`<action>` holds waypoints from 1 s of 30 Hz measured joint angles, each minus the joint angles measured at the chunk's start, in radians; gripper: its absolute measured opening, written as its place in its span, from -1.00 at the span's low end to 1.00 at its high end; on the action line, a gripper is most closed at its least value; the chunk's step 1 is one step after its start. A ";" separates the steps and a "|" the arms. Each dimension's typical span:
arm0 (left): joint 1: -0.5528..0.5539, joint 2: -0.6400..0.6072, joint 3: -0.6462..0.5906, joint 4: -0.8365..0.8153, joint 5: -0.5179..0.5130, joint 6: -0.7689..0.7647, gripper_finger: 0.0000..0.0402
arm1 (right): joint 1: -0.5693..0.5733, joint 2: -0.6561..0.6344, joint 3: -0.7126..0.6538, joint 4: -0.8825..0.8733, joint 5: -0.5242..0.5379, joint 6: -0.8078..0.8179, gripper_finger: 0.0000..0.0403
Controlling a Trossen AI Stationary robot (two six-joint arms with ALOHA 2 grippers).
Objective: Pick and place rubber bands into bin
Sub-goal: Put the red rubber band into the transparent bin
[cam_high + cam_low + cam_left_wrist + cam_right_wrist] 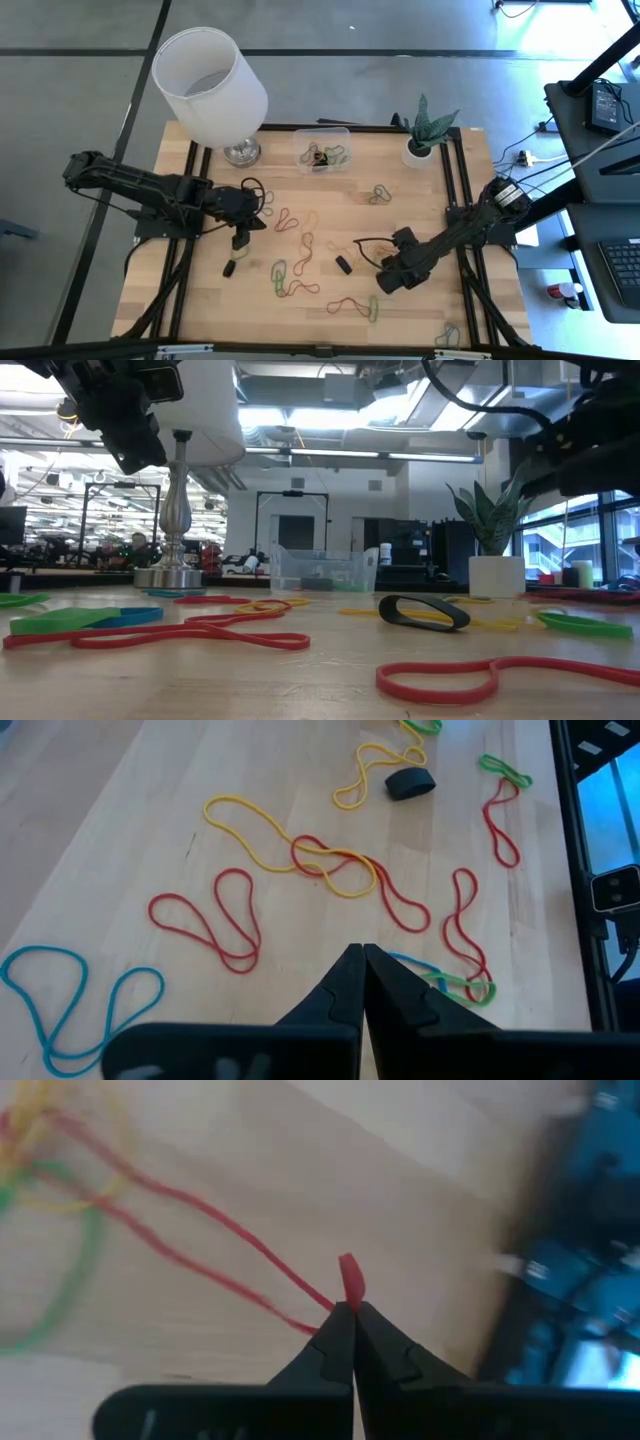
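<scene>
Rubber bands in red, yellow, green, blue and black lie scattered over the wooden table (200, 300). The clear bin (322, 150) stands at the far edge and holds a few bands. My left gripper (362, 952) is shut and empty, hovering left of centre (258, 215) above a red loop (210, 920) and a yellow and red tangle (320, 860). A black band (410, 783) lies farther off. My right gripper (352, 1312) is shut on a red rubber band, right of centre toward the near edge (384, 282). My right gripper pinches a red rubber band between its two fingers. A small folded end (349, 1278) sticks out just past the fingertips. Two strands (230, 1245) run from the pinch, nearly straight, toward a heap of green and yellow bands (60, 1230) on the table.
A large white lampshade on a metal foot (210, 85) stands at the far left corner. A white plant pot (420, 150) stands to the right of the bin. Small dark pieces (229, 268) lie near the left gripper. Black rails (455, 180) frame the table.
</scene>
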 joint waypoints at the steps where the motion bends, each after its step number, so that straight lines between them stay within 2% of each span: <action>1: 0.000 0.000 0.000 0.000 -0.001 0.001 -0.99 | 0.000 0.000 0.000 -0.015 -0.009 0.008 -1.00; 7: 0.000 0.000 0.000 0.000 -0.001 0.002 -0.99 | 0.000 0.000 0.000 -0.009 -0.007 0.007 -1.00; 13: 0.000 0.000 0.000 0.000 0.002 0.002 -0.99 | 0.000 0.000 0.000 -0.130 -0.055 0.069 -1.00; 18: 0.000 0.000 0.000 0.000 0.003 0.002 -0.99 | 0.000 0.000 0.000 -0.128 -0.053 0.085 -1.00; 25: 0.000 0.000 0.000 0.000 0.003 0.020 -0.99 | 0.007 0.000 0.000 -0.040 0.067 0.111 -1.00; 30: 0.000 0.000 0.000 0.000 0.003 0.021 -0.99 | 0.002 0.000 0.000 -0.047 0.098 0.116 -0.91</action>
